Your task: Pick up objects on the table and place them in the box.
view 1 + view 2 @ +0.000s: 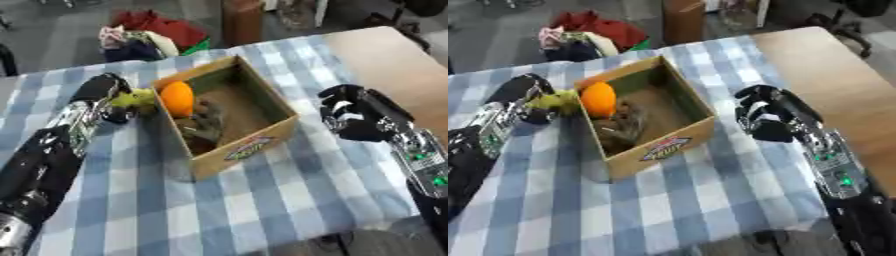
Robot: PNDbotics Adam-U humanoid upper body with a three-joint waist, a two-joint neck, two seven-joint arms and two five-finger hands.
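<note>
Left eye view shows my left hand (112, 97) at the left wall of the cardboard box (254, 145), its fingers curled round a yellow-green object (137, 98) that I cannot identify beyond its colour and lumpy shape. That object sits just outside the box, touching or nearly touching the rim on that side; I cannot tell which. My left arm runs up from the lower left corner across the blue-and-white checked tablecloth (262, 200).

The box stands open on the cloth, turned at an angle, with a printed label on its near outer wall. Inside it, an orange (177, 98) rests against the left wall, right by my left hand and the yellow-green object, with only the cardboard wall between them. Beside the orange, lower in the box, lies a dark brownish thing (206, 125) whose form I cannot make out.

My right hand (765, 116) hovers to the right of the box, near its right wall but apart from it. Its fingers are curled inward and I see nothing in them. The right forearm comes in from the lower right corner, with small green lights along it.

Beyond the cloth's right edge the bare wooden table (833, 65) shows. On the floor behind the table lies a heap of coloured cloth (153, 35).
</note>
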